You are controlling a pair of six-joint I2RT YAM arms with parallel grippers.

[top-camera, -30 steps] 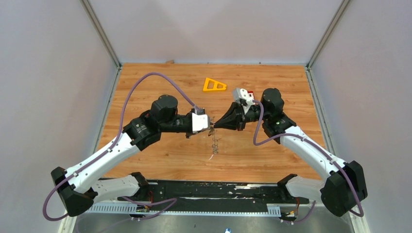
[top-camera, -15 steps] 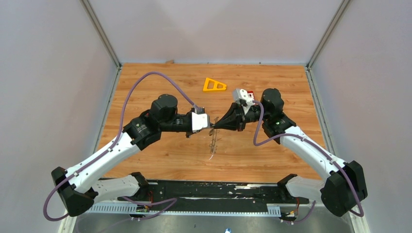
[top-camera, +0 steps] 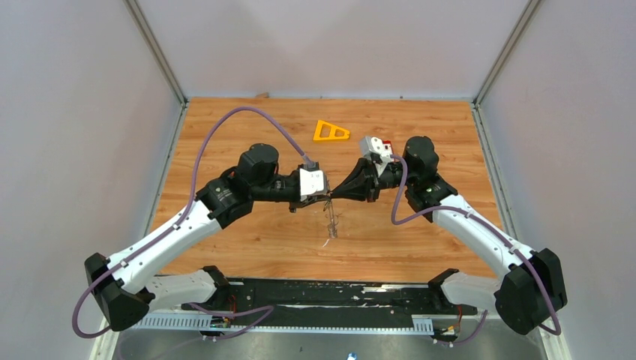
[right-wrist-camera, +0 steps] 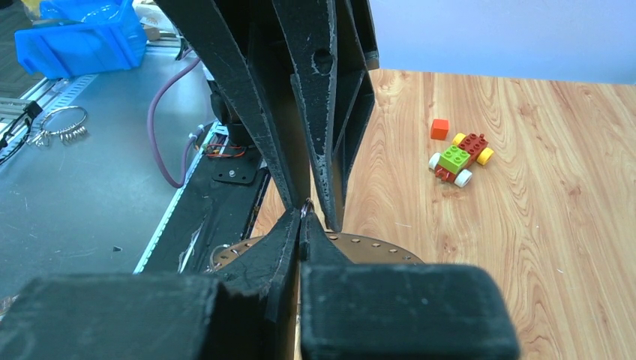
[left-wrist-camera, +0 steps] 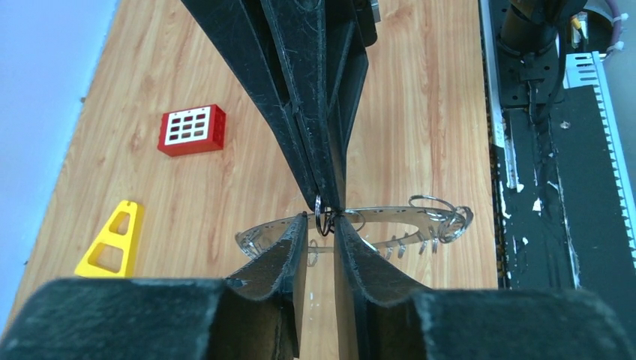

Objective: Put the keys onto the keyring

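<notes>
two arms meet tip to tip: the right gripper [top-camera: 333, 196], fingers pressed together, pinches the rim of the keyring [left-wrist-camera: 382, 211], which in the top view hangs just below the touching fingertips. the left gripper [left-wrist-camera: 322, 220] faces it, fingers a narrow gap apart, a small dark wire loop [left-wrist-camera: 319, 219] in that gap. only the left wrist view shows silvery rings [left-wrist-camera: 439, 210] on the rim, right of its tips; it also shows a red keypad block [left-wrist-camera: 192, 129] far left; only the right wrist view shows a brick car [right-wrist-camera: 459, 159] beyond.
</notes>
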